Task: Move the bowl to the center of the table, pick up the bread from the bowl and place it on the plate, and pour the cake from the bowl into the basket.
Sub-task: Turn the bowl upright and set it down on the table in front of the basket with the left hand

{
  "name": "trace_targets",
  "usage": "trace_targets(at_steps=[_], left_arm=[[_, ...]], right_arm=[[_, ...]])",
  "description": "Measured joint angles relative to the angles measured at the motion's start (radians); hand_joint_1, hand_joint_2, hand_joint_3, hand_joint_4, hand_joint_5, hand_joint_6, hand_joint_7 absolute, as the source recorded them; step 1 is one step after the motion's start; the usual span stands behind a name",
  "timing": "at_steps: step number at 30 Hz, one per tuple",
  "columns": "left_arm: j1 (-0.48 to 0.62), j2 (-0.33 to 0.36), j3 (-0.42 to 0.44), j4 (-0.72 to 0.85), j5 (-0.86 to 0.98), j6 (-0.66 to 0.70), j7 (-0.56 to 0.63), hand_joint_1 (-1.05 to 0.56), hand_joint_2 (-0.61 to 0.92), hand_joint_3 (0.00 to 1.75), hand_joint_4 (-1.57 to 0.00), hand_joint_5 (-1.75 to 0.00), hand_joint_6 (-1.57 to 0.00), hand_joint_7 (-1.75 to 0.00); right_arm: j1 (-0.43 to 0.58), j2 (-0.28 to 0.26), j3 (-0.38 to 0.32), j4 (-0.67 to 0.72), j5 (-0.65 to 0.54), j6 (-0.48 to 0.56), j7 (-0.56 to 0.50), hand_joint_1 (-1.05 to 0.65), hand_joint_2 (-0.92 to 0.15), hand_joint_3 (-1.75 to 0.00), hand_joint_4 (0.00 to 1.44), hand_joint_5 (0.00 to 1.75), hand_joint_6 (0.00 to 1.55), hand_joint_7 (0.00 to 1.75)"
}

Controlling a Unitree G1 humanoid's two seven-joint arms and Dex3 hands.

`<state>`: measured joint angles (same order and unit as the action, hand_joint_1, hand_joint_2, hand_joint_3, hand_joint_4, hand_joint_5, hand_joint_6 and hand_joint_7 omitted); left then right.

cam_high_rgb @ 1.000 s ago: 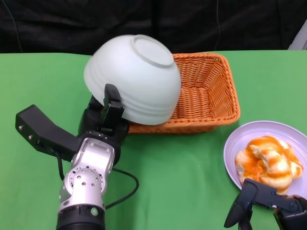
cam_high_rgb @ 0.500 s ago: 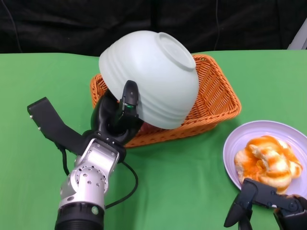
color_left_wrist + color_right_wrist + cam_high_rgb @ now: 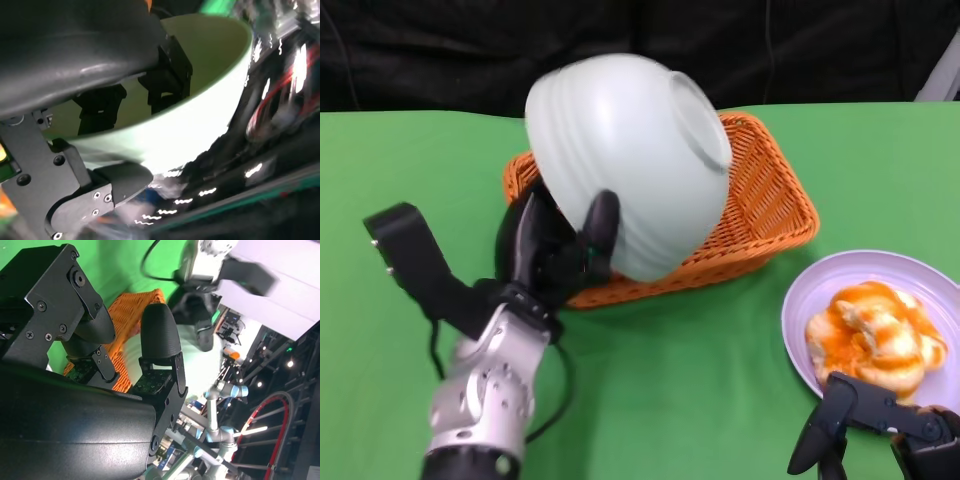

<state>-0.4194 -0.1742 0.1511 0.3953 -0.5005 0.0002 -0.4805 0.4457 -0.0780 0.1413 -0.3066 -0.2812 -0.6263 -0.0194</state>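
- Centre frame: the left hand grips the tipped pale green bowl by its rim, fingers clamped, over the orange wicker basket.
- Lower right: bread lies on the lilac plate; the right hand hovers above the green worktop, finger state unclear.

Pale bowl upturned over orange basket; bread on plate

The bowl hangs tipped over the basket, gripped at its near rim by the left hand. Right of them, nearer, sits the plate with bread on it.

Robot hand near orange basket
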Motion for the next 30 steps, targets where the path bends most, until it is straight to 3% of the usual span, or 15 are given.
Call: trace_targets(at_steps=[6, 10, 14, 23, 27, 30], left_arm=[[0.087, 0.1, -0.115, -0.138, 0.181, -0.168, -0.07, -0.17, 0.36, 1.41, -1.06, -1.75, -0.97, -1.61], [0.155, 0.149, -0.17, -0.207, 0.282, -0.284, -0.076, -0.09, 0.31, 1.57, -1.07, -1.75, -0.98, -1.59], [0.2, 0.195, -0.204, -0.246, 0.369, -0.426, -0.074, -0.14, 0.41, 1.42, -1.05, -1.75, -0.96, -1.62], [0.277, 0.338, -0.243, -0.298, 0.579, -0.732, -0.057, -0.17, 0.32, 1.57, -1.03, -1.75, -0.83, -1.74], [0.306, 0.412, -0.243, -0.303, 0.725, -0.858, -0.009, -0.17, 0.3, 1.54, -1.01, -1.75, -0.8, -1.75], [0.32, 0.444, -0.238, -0.297, 0.827, -0.936, 0.057, -0.16, 0.35, 1.41, -0.98, -1.75, -0.77, -1.75]], right_arm=[[-0.004, 0.001, -0.005, -0.005, -0.001, 0.0, -0.001, 0.21, -0.19, -1.75, 0.99, 1.75, 0.81, 1.56], [-0.006, 0.004, -0.005, -0.006, 0.001, 0.0, -0.003, 0.19, -0.2, -1.75, 0.99, 1.75, 0.81, 1.56], [-0.012, 0.005, -0.008, -0.006, 0.001, 0.0, -0.008, 0.2, -0.2, -1.75, 0.99, 1.75, 0.81, 1.57], [-0.019, 0.023, -0.03, -0.006, -0.005, -0.001, -0.045, 0.16, -0.19, -1.75, 0.97, 1.75, 0.8, 1.59], [-0.019, 0.028, -0.034, -0.016, 0.002, 0.0, -0.047, 0.14, -0.21, -1.73, 0.94, 1.75, 0.78, 1.6], [-0.019, 0.037, -0.035, -0.024, 0.003, 0.002, -0.047, 0.14, -0.21, -1.72, 0.94, 1.75, 0.77, 1.61]])
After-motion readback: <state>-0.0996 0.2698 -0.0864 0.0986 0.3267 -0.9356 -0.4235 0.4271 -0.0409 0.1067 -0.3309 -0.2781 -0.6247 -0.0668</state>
